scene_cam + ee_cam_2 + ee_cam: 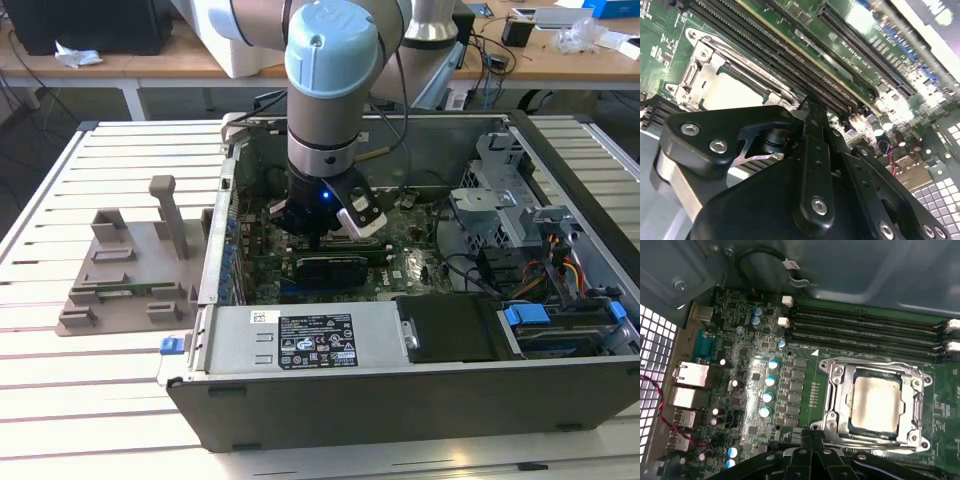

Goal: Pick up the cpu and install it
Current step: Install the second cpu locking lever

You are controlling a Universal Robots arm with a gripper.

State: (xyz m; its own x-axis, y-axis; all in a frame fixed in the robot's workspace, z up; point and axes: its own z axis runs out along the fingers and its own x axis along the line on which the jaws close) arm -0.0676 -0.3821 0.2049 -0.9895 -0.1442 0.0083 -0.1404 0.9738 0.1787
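Cpu [874,405] sits in socket [832,400], install looks done; hand [812,437] closed, empty, at socket's 7 o'clock.

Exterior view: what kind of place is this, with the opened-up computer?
Probably a robotics lab or workshop: an open computer case on a slatted workbench, a robot arm reaching inside, cluttered desks behind.

Memory slots [865,325] closely flank socket frame [832,390], seemingly.
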